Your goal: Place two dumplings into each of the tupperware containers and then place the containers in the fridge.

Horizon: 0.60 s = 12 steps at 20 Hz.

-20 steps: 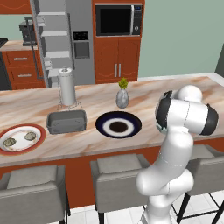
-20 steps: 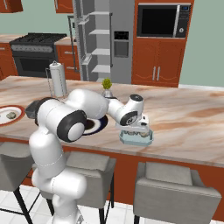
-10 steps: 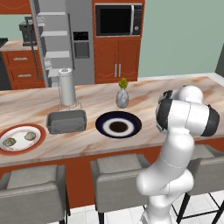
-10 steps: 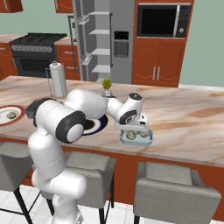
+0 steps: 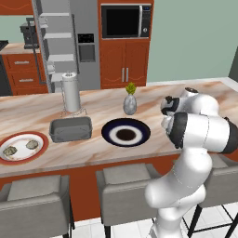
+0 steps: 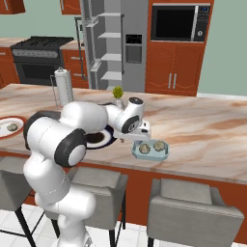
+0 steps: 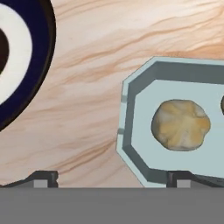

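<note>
Dumplings (image 6: 151, 147) fill blue tub (image 6: 164, 155); grey tub (image 5: 70, 129) empty.

On the marble counter (image 5: 107, 153) before you, a dark blue plate (image 5: 126, 132) with a white ring and dark centre sits at mid-counter. At its 12 o'clock stands a small grey vase (image 5: 129, 104) holding a green sprig; toward 10 o'clock, a paper towel roll (image 5: 71, 91) stands upright. A red-rimmed plate (image 5: 22, 159) lies far toward 9 o'clock. Behind, you see a black microwave (image 5: 125, 21) built into the orange cabinets (image 5: 123, 62), and grey stools (image 5: 125, 179) line the near edge.
</note>
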{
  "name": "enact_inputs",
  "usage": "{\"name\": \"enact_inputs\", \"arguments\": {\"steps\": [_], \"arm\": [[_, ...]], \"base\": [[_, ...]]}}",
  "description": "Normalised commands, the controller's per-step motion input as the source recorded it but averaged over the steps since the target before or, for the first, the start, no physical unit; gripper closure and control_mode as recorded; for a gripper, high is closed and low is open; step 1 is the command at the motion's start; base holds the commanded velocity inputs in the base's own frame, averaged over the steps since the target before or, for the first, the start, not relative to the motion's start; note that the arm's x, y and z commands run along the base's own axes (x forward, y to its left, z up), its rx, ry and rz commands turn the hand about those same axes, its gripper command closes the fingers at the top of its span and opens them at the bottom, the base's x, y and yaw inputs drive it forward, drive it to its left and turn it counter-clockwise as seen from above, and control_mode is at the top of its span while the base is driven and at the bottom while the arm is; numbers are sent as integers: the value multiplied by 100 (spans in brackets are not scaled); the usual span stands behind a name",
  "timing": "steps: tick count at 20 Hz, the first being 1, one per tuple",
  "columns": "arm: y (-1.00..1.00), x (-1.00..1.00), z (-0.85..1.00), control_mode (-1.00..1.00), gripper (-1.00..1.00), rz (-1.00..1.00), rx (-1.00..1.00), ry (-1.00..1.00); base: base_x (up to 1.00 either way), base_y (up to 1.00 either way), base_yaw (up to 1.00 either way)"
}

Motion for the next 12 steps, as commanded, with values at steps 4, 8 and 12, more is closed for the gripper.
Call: {"name": "enact_inputs", "arguments": {"steps": [4,8,12], "arm": [[25,20,-10,-100,-100,0,0,0],[4,18,-23,-100,-100,0,-1,0],[9,11,-37,-100,-100,0,-9,0]], "base": [[0,0,0],[0,0,0],[0,0,0]]}}
